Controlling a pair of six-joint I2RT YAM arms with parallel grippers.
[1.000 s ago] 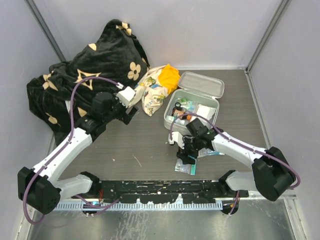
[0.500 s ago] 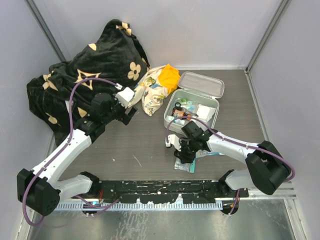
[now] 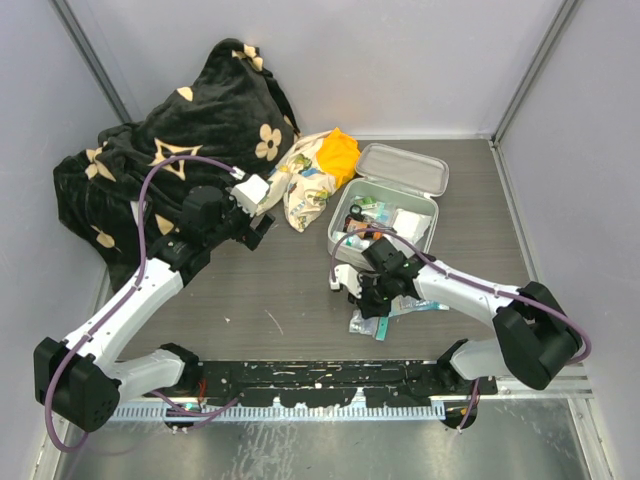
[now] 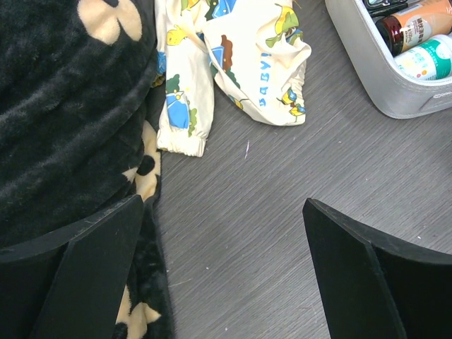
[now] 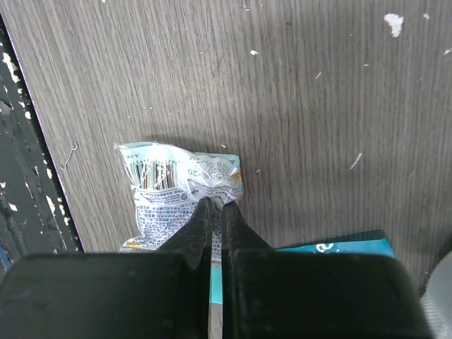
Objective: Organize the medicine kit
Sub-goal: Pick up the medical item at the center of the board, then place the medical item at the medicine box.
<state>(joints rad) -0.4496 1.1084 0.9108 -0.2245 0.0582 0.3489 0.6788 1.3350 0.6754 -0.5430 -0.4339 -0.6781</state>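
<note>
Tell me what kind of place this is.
Probably a robot test cell: plain grey walls enclose a wood-grain table, with the left arm and right arm bolted to a rail.

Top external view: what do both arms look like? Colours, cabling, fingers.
Left arm and right arm match: white link shells, black joint housings, and purple cables looping along each. Left gripper and right gripper have flat, matte black, wedge-shaped fingers. No markings visible.

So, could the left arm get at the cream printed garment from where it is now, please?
Probably yes: the left hand is open, and the garment lies just ahead of it on bare table, with nothing between them.
</note>
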